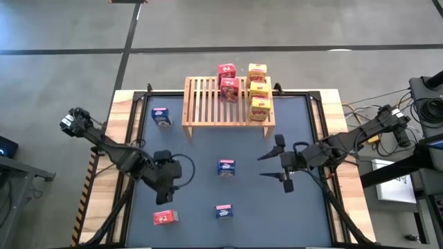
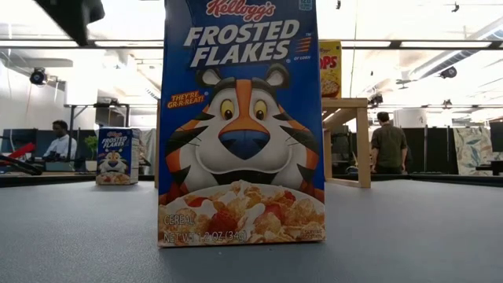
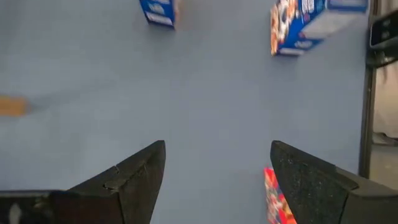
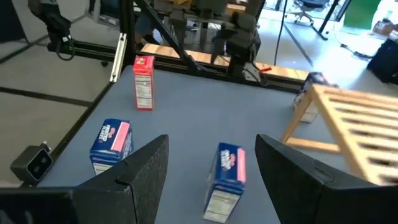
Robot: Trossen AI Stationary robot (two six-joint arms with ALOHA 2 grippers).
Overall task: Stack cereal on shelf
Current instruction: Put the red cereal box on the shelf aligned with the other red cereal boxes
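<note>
Overhead, the slatted light-wood shelf (image 1: 228,102) stands at the far edge of the bench (image 1: 208,149), whose top is a smooth blue-grey mat framed by pale wooden boards. Five small cardboard boxes sit on the shelf toward its right end: two red ones (image 1: 228,79) and three yellow ones (image 1: 259,90) in a row beside them. A blue box (image 1: 162,116) stands on the mat just left of the shelf. Another blue box (image 1: 226,167) stands near the middle of the bench, and a third blue box (image 1: 223,211) stands near the front edge. A red box (image 1: 165,217) stands upright toward the front-left corner.

The left tool (image 1: 165,185) hovers over the mat left of centre, its dark wedge-shaped fingers (image 3: 134,174) spread apart and empty. The right tool (image 1: 279,162) hangs right of centre, its black fingers (image 4: 146,168) parted too, holding nothing, with the central blue box ahead of it.
</note>
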